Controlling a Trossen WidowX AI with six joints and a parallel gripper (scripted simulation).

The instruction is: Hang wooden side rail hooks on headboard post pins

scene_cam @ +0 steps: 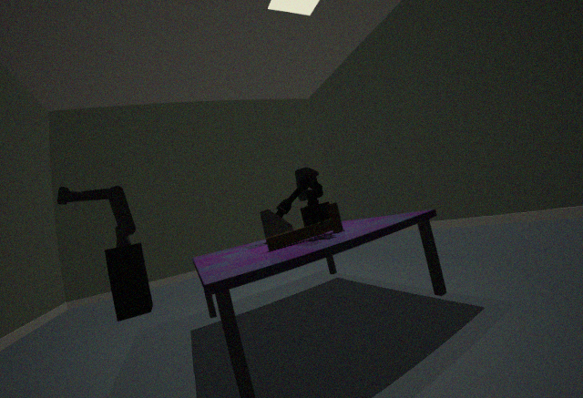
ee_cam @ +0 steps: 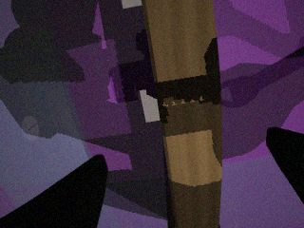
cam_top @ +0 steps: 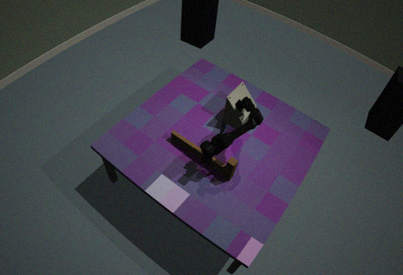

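Observation:
The wooden side rail [cam_top: 184,145] [scene_cam: 287,239] is a long brown board standing on its narrow edge. Its far end is at the table surface. Its other end meets the short upright headboard post [cam_top: 233,166] [scene_cam: 335,217]. The hooks, pins and slot are hidden, so I cannot tell whether the hooks sit on the pins. My gripper [cam_top: 207,157] [ee_cam: 186,146] is open and empty above the middle part of the rail. In the wrist view one black fingertip is on each side of the rail, with a gap to both sides.
The arm reaches in from a pale plate with small holes on a dark box [cam_top: 235,94], behind the rail. The table [cam_top: 279,210] has a patchwork of purple and blue squares. Black pedestals [cam_top: 199,18] [scene_cam: 129,280] stand off the table. The scene is dim, with heavy shadows.

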